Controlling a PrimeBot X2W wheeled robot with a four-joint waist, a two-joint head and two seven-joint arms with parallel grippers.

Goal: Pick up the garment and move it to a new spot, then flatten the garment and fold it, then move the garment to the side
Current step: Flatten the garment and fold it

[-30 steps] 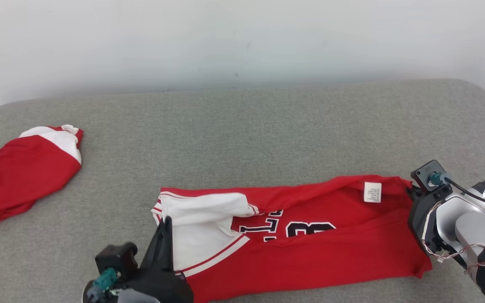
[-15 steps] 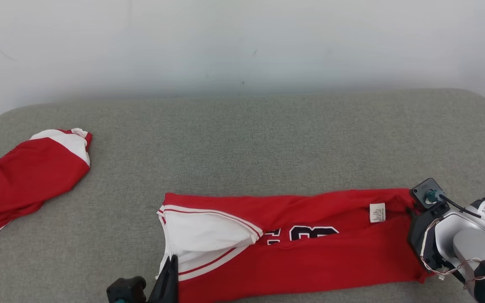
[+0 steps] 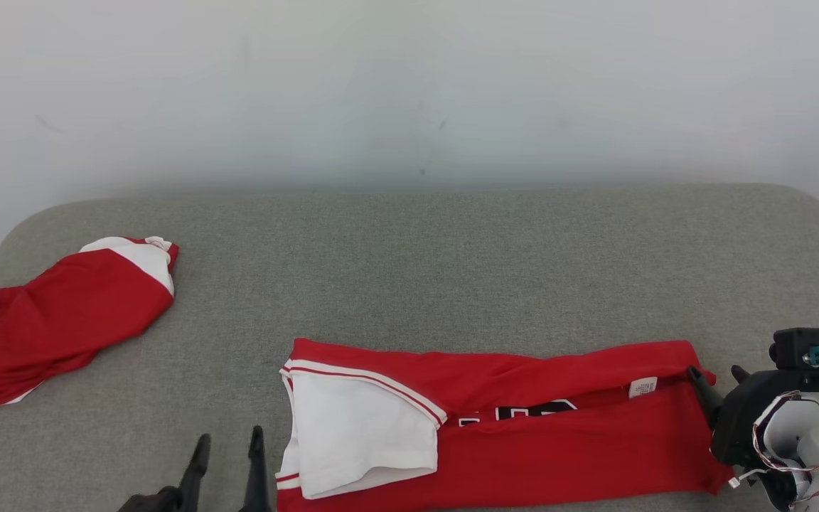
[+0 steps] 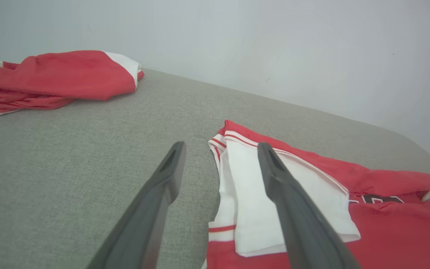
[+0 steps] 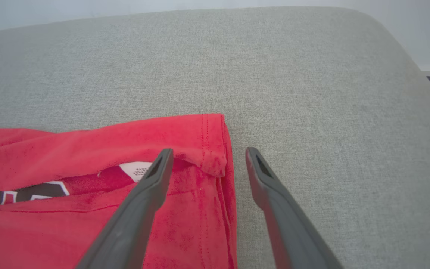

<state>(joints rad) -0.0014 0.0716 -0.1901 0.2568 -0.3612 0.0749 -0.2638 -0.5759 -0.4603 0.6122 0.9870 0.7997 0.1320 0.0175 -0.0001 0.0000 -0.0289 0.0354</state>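
Pincers sit nearest. The left pincer (image 3: 230, 446) is released and empty at the bottom edge, its two long dark fingers (image 4: 162, 186) spread at the white end of the garment. The right pincer (image 3: 715, 373) is also spread wide and holds nothing (in its wrist view one finger hangs over the hem corner and the other over bare cloth). Between them the red jersey garment with black lettering (image 3: 559, 455) lies folded into a long band along the near side of the grey fabric-covered tabletop (image 3: 452, 284). Its white red-striped panel (image 3: 360, 427) is at the left and a small white label (image 3: 643, 387) sits near the right end. Farther off, well apart at the left edge, lies a crumpled red-and-white garment (image 3: 61, 320). Behind everything is a plain pale wall (image 3: 409, 85).
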